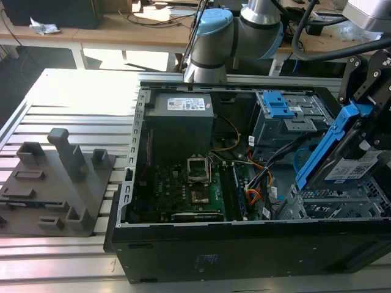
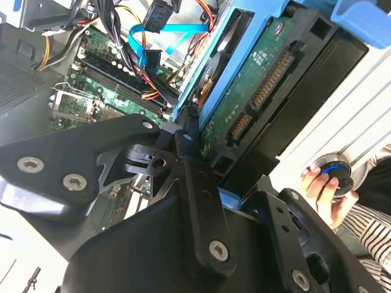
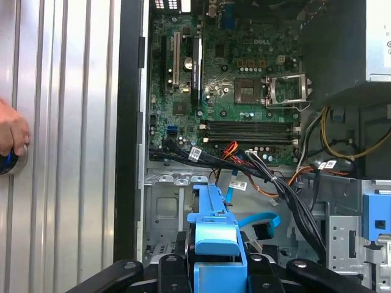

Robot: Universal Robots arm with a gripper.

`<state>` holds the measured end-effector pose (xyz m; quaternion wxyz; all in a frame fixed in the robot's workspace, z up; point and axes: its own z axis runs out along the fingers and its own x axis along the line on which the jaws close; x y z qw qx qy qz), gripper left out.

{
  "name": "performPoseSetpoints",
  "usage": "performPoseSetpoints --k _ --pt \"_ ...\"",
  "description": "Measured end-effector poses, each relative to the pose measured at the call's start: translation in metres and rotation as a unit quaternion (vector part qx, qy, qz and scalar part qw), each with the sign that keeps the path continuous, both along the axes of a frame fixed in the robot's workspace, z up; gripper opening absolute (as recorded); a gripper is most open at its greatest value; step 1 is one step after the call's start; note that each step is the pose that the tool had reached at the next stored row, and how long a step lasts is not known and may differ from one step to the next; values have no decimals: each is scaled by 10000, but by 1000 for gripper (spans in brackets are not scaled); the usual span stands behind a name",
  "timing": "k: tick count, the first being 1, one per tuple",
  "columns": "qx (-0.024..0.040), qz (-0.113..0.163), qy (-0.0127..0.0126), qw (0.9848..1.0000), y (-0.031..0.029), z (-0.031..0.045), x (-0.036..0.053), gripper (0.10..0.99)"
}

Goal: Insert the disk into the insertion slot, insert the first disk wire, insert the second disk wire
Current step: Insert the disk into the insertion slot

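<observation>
My gripper (image 1: 361, 149) is shut on the disk (image 1: 349, 166), a silver drive with a white label in a bright blue caddy (image 3: 214, 235). The disk hangs tilted over the exterior view's right end of the open computer case, just above the insertion slot (image 1: 321, 204), a grey perforated cage. In the first wrist view the caddy points at the grey bay (image 3: 164, 210). The second disk wire (image 3: 259, 221), a flat light-blue cable, lies loose beside the caddy and shows again in the second wrist view (image 2: 177, 30). The first disk wire (image 3: 230, 149), an orange-red bundle, lies loose by the motherboard.
A taller grey cage with blue latches (image 1: 284, 113) stands behind the slot. A thick black cable bundle (image 3: 269, 180) crosses above the bay. The motherboard (image 1: 189, 189) and the power supply (image 1: 180, 122) fill the case. A person's hand (image 2: 324, 180) rests on a round button on the table. A grey fixture (image 1: 58, 180) stands at the exterior view's left.
</observation>
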<state>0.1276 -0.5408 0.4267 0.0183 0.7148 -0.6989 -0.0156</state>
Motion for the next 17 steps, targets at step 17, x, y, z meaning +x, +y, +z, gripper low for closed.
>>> performPoseSetpoints --k 17 --pt "-23 -209 0 9998 -39 -61 12 365"
